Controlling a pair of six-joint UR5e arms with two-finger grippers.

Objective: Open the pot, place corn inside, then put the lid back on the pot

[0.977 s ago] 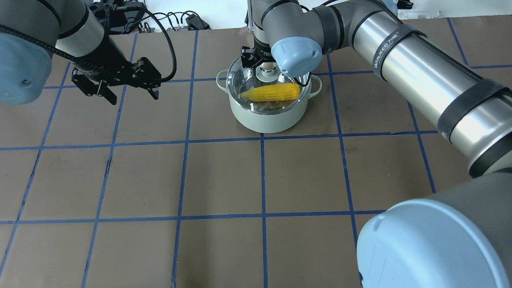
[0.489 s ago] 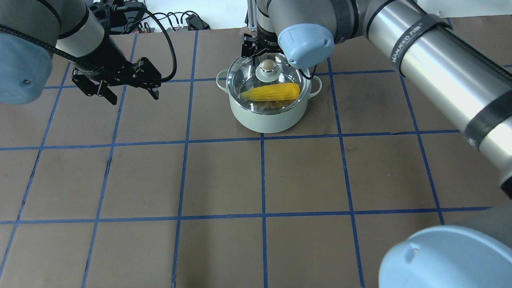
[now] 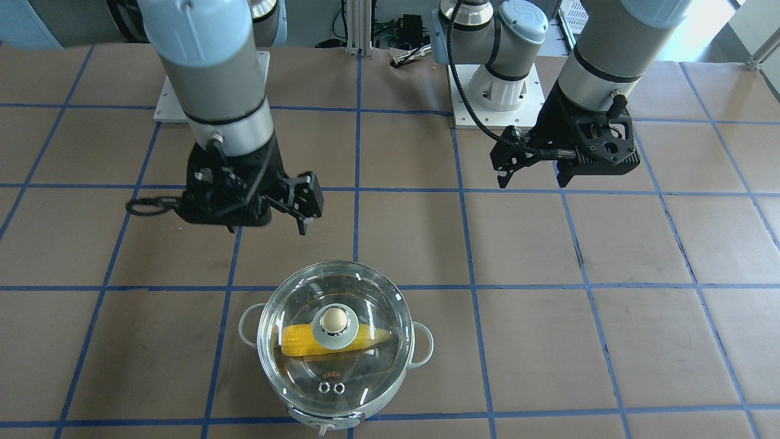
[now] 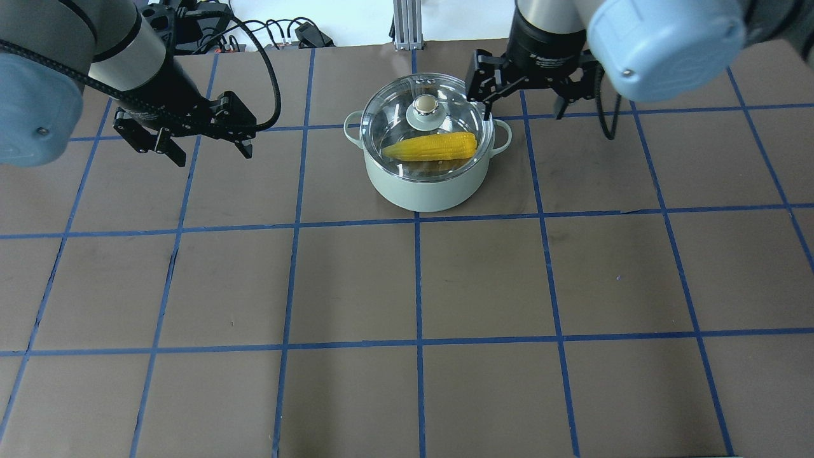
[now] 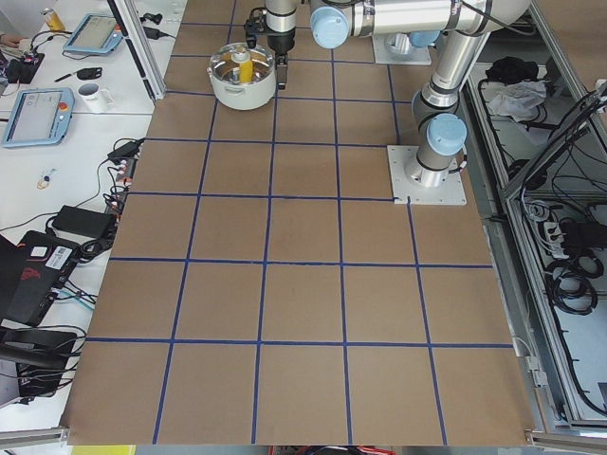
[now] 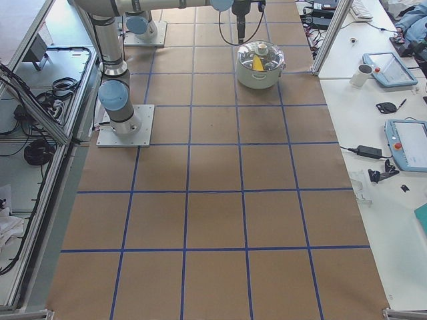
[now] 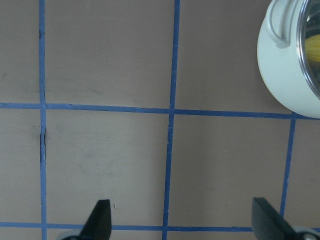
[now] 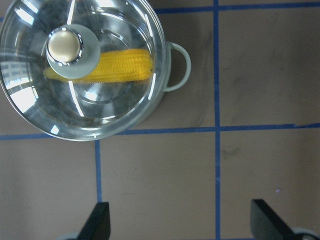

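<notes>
Judging the pot (image 4: 426, 191), we find the lid (image 4: 425, 109) seated on its rim with the corn (image 4: 432, 146) inside. Our left gripper (image 4: 213, 156) and right gripper (image 4: 523, 114) both stand spread, empty. We risk only knocking the lid askew if the right gripper, just beside, swings low.

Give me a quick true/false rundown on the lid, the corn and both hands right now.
1. The lid sits closed on the pot. True.
2. The corn lies on the table beside the pot. False: it lies inside the pot, under the glass lid.
3. The right hand grips the lid's knob. False: it is open and empty, off to the side of the pot, clear of the knob.
4. The left hand is open and holds nothing. True.
</notes>
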